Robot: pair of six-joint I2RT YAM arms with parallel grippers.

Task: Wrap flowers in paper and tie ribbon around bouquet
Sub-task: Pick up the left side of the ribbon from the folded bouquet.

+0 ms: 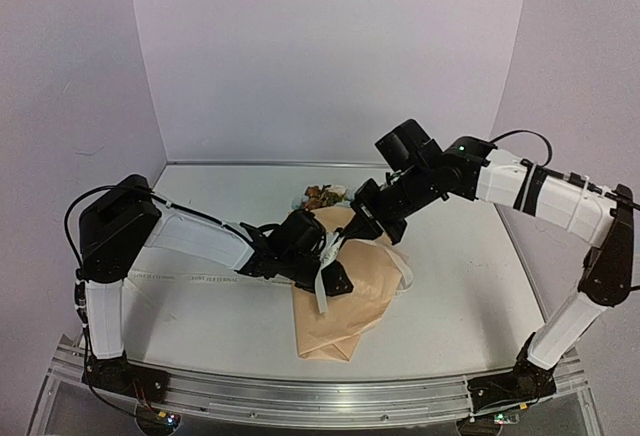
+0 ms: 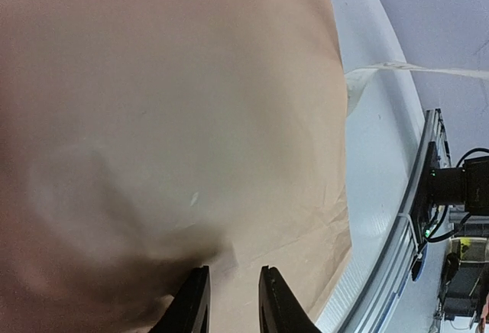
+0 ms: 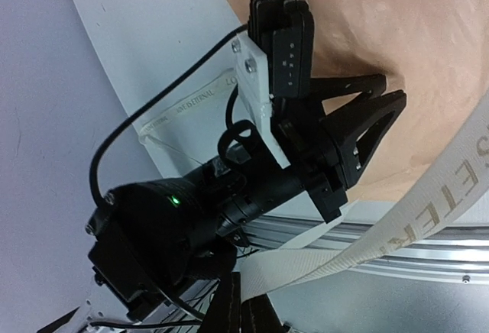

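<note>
Bouquet (image 1: 340, 301) lies mid-table, flower heads (image 1: 322, 196) far; right gripper (image 3: 246, 310) pinches ribbon (image 3: 428, 211); left gripper (image 2: 229, 295) narrowly parted on paper (image 2: 153, 119), grip unclear. Risk: hard ribbon tug drags it, wrap springs loose

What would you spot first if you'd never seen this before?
The big tan paper bundle in the middle of the table, with both arms bent over it. Flowers peek from its far end, and a cream ribbon with letters hangs across its front.
</note>
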